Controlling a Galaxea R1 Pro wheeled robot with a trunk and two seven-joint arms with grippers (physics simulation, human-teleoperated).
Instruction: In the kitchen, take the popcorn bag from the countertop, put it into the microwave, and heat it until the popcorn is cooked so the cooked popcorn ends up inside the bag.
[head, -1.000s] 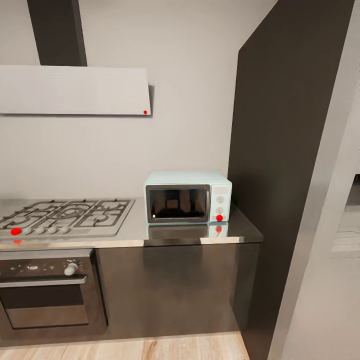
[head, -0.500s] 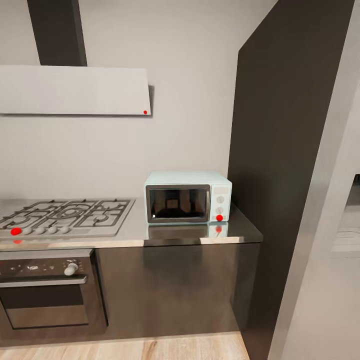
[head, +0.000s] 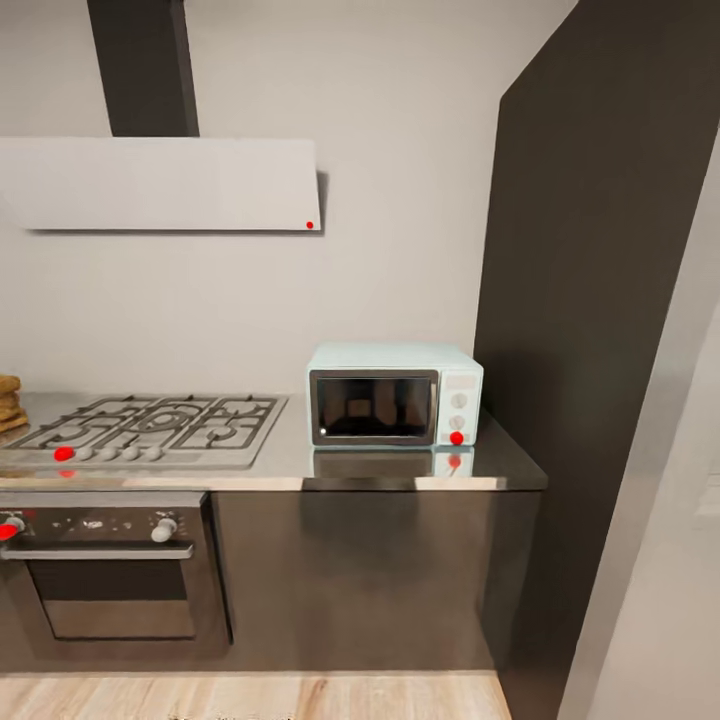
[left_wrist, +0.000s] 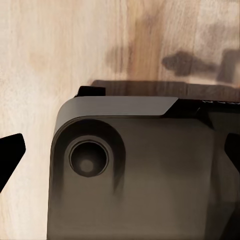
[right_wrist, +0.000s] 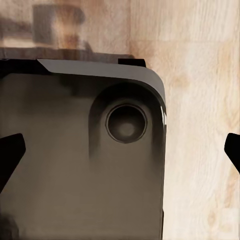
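One microwave (head: 394, 407) is sitting door-closed at the counter's (head: 300, 470) right end, beside one gas hob (head: 150, 425) above one oven (head: 110, 570). Each wrist view is showing dark fingertips spread over the robot's base (left_wrist: 135, 170), so both jaws are released. Since a second ago the head camera has turned left, bringing a tan-orange object (head: 8, 400) in at the left edge.

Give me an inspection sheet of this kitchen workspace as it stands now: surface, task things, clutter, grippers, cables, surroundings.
Surface: glossy steel countertop over dark cabinet fronts; it mirrors the microwave's front.
Job's things: microwave stands at the countertop's right end by the dark tall panel, door shut, red light low on its white panel. A tan wrinkled thing shows at the left edge of the head view, cut off; cannot tell if it is the popcorn bag.
Clutter: nothing seen.
Grippers: left gripper and right gripper have dark fingertips wide apart at the picture edges, hanging over the robot's dark base and wood floor.
Cables: nothing seen.
Surroundings: gas hob, built-in oven below, range hood above, grey wall.
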